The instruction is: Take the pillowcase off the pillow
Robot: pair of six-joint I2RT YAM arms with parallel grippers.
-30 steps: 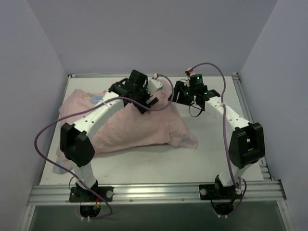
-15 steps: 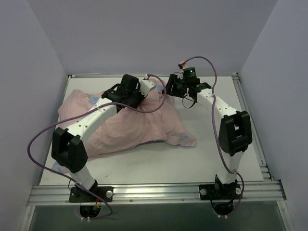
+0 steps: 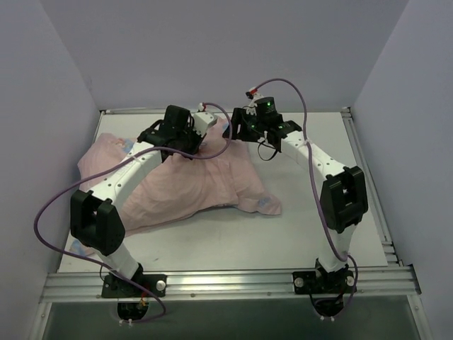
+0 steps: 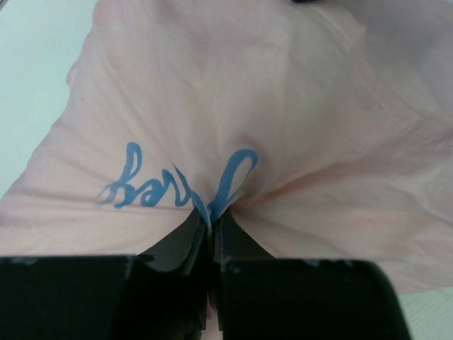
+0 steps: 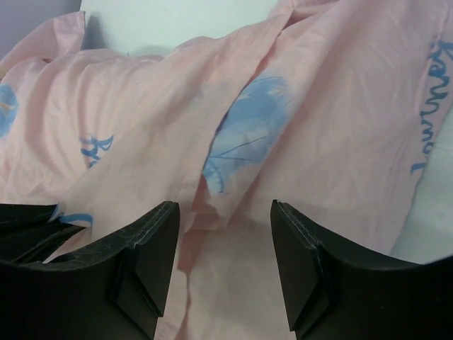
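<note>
The pillowcase (image 3: 202, 188) lies crumpled across the left and middle of the table, pale pink side out with blue print showing through. The pillow is hidden; only pink cloth shows. My left gripper (image 3: 187, 146) sits at the cloth's far edge. In the left wrist view the left gripper (image 4: 210, 221) is shut, pinching a small fold of the pillowcase (image 4: 276, 106) by some blue lettering. My right gripper (image 3: 236, 132) hovers just right of it. In the right wrist view the right gripper (image 5: 225, 212) stands open over the pillowcase (image 5: 340, 134), with nothing held between its fingers.
White table (image 3: 318, 212) with a metal rail (image 3: 226, 282) along the near edge and a frame bar (image 3: 364, 166) on the right. Grey walls close in on the left, back and right. Purple cables (image 3: 53, 205) loop off both arms.
The left gripper has shut on a fold of the pillowcase. Both arms moved toward the far left, and the cloth shifted left with them.
</note>
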